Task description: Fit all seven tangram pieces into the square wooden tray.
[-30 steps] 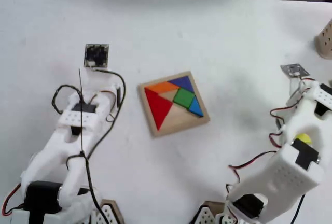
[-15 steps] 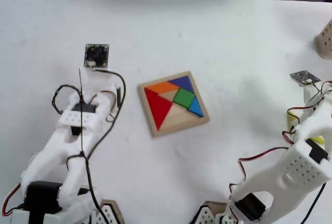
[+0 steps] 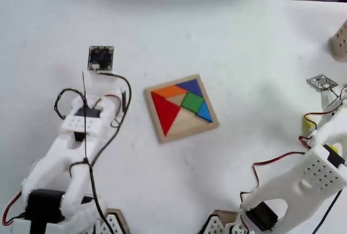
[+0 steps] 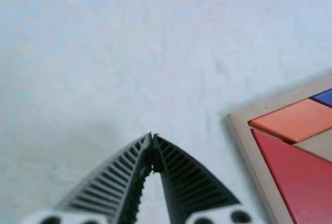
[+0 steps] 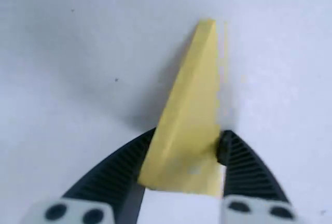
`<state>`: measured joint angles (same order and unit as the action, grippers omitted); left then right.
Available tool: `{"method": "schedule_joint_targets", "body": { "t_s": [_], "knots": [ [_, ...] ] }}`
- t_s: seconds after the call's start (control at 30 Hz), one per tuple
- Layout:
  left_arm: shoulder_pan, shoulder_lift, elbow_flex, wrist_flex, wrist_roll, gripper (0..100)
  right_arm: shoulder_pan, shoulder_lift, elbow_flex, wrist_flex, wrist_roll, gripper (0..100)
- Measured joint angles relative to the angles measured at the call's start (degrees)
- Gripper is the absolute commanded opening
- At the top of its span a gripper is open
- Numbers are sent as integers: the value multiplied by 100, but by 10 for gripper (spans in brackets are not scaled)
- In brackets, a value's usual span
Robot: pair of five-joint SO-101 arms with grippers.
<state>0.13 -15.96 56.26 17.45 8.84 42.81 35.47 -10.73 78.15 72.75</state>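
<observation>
Square wooden tray [image 3: 187, 125]: lies flat mid-table, rotated so its corners point off-axis. Seated inside: red triangle [image 3: 164, 112] at the left, orange piece [image 3: 169, 91] and dark blue triangle [image 3: 191, 86] along the far edge, green square [image 3: 192, 102] centred, light blue piece [image 3: 204, 113] to its right. The near section shows bare wood. Yellow piece [image 5: 189, 115]: wedge-shaped, clamped on edge in the right gripper [image 5: 188, 136], well apart from the tray

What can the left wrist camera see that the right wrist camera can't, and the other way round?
Left wrist view: the left gripper, shut on nothing, and a corner of the wooden tray holding an orange piece and a red piece. Right wrist view: the right gripper clamped on a yellow piece. Both: the white table.
</observation>
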Motion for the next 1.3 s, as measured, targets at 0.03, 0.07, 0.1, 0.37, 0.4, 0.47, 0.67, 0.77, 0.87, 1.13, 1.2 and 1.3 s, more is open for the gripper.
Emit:
{"method": "schedule_joint_targets", "body": {
  "t_s": [0.03, 0.07, 0.1, 0.37, 0.4, 0.47, 0.67, 0.77, 0.87, 1.13, 1.2, 1.3],
  "knots": [
    [0, 0, 0, 0, 0, 28, 0, 9, -35, 0, -18, 28],
    [0, 0, 0, 0, 0, 28, 0, 18, -79, 0, -114, 36],
    [0, 0, 0, 0, 0, 28, 0, 18, -123, 0, -255, 33],
    [0, 0, 0, 0, 0, 28, -97, 53, -809, 1240, -809, 18],
    [0, 0, 0, 0, 0, 28, -167, 53, -923, 1574, -844, 18],
    [0, 0, 0, 0, 0, 28, -378, 18, -941, 1899, -1143, 18],
    [-88, 0, 0, 0, 0, 28, -1037, -1002, -53, 1978, -1820, 18],
    [-114, 0, 0, -141, 0, 28, -1565, -1837, 712, 1978, -2013, 18],
    [-114, 0, 0, -193, 0, 28, -2171, -2655, 1336, 1978, -2163, 18],
    [-141, 0, 0, -211, 0, 28, -3807, -3402, 2242, 1538, -2180, 18],
    [-211, 0, 0, -211, 0, 28, -4202, -3314, 2251, 1459, -2180, 18],
    [-211, 0, 0, -211, 0, 28, -4686, -3033, 2251, 1345, -2057, 18]
  ]
}}
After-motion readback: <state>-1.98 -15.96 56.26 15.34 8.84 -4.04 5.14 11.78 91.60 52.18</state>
